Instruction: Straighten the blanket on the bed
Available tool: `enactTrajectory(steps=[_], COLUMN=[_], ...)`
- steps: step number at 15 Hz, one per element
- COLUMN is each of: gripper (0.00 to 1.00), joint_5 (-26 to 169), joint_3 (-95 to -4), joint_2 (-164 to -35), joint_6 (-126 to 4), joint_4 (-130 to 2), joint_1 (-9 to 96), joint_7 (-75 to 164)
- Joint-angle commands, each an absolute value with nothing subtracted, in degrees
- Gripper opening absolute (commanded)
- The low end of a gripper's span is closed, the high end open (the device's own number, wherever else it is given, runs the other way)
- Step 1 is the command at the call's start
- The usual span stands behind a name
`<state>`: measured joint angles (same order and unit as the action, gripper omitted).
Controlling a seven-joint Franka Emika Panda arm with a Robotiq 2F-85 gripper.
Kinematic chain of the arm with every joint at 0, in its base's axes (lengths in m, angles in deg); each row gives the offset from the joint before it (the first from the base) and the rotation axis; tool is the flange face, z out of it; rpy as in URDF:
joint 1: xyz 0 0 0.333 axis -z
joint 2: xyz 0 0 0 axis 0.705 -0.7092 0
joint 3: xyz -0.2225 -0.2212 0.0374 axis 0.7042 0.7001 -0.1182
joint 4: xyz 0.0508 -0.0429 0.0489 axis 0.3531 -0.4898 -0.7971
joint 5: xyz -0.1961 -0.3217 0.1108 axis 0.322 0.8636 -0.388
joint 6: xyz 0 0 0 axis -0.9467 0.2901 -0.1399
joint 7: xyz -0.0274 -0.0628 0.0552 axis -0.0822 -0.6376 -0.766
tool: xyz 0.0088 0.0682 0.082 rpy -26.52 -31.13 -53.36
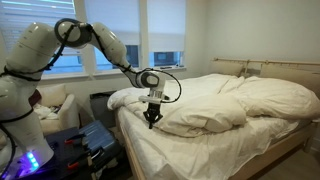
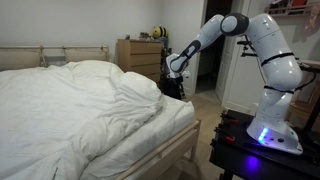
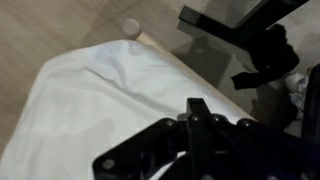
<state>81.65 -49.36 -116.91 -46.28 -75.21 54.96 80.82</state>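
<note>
The puffy off-white blanket (image 1: 245, 100) (image 2: 85, 95) lies bunched and wrinkled over the bed (image 1: 262, 158) (image 2: 172, 150), heaped toward the headboard side with a folded edge near the bed's corner. My gripper (image 1: 152, 120) (image 2: 171, 90) hangs just over that corner, pointing down. In the wrist view the gripper (image 3: 197, 104) is shut, its fingers pressed together with no fabric visible between them. Below it lies the white fabric (image 3: 100, 95) of the bed corner.
A white armchair (image 1: 55, 106) stands by the windows. A wooden dresser (image 2: 140, 55) stands against the far wall. The robot's base (image 2: 275, 130) is beside the bed's foot. Dark equipment (image 3: 250, 45) sits on the wooden floor (image 3: 40, 30) near the corner.
</note>
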Motion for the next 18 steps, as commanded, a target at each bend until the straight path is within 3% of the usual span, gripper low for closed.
enactTrajectory(steps=[1, 6, 12, 13, 15, 18], gripper=[0.00, 0.00, 0.00, 0.26, 0.34, 0.58], joint_5=[82.28, 81.15, 81.29, 81.10, 80.60, 79.15], joint_3=[-47.72, -47.65, -45.24, -44.20, -40.42, -30.74], joint_2=[-112.56, -113.51, -119.49, -120.75, -123.22, -127.42], joint_6=[-54.97, -72.64, -93.11, -96.39, -102.68, -110.18], joint_4=[-76.88, -76.96, -74.20, -73.52, -72.19, -69.92], joint_1=[58.14, 58.37, 50.57, 49.00, 44.84, 36.57], joint_7=[79.41, 72.60, 54.87, 52.17, 46.64, 37.46])
